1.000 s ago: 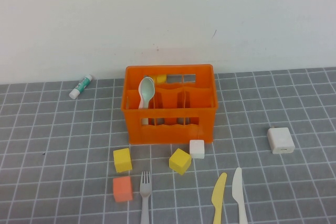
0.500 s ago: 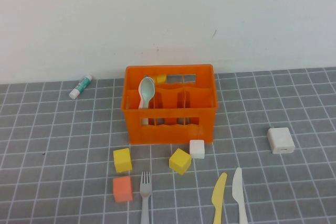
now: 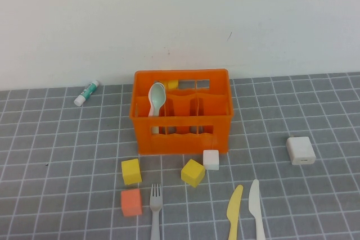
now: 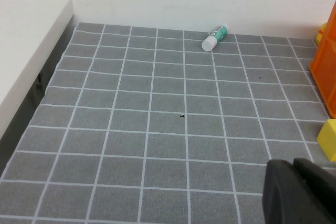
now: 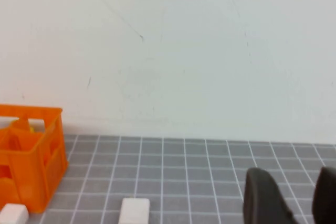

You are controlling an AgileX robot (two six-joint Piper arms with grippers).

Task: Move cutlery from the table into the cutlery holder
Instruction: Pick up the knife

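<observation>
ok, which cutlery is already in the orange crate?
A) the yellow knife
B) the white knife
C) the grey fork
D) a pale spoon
D: a pale spoon stands in the orange crate, while the fork, yellow knife and white knife lie on the table. The left end effector and right end effector show only in their wrist views, away from the cutlery.

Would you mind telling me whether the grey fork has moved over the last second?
No. The grey fork lies beside the orange cube, before the cutlery holder, exactly as earlier. Neither gripper appears in the high view.
</observation>
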